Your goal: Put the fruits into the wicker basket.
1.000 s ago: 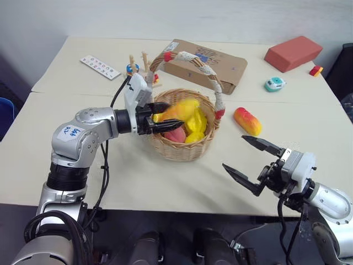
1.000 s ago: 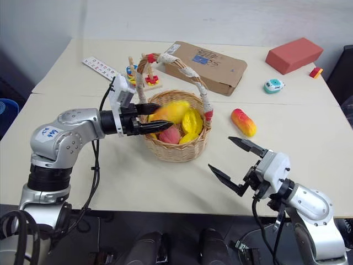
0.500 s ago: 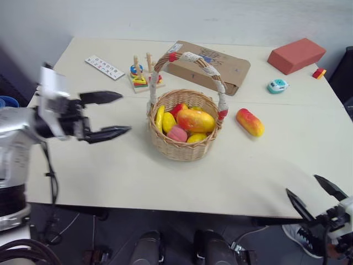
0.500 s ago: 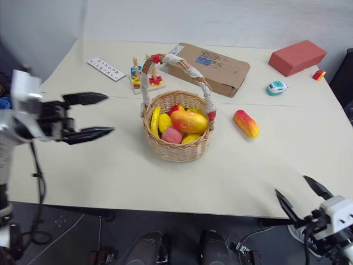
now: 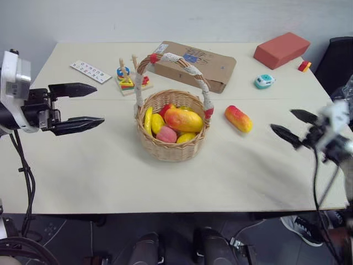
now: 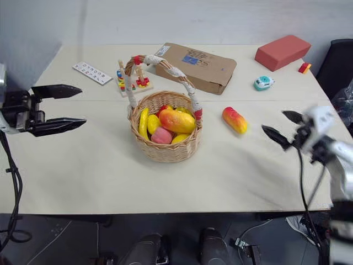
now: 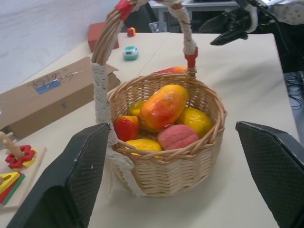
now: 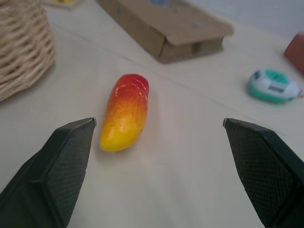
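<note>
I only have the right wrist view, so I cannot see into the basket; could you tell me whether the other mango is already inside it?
Observer: Yes, one mango lies on top of the smaller toy fruits inside the wicker basket.
Operator: Thank you. Is the left gripper close to the basket?
Observer: No, the left gripper hovers apart from it, off to the basket's left side, with its jaws open and empty.
</note>
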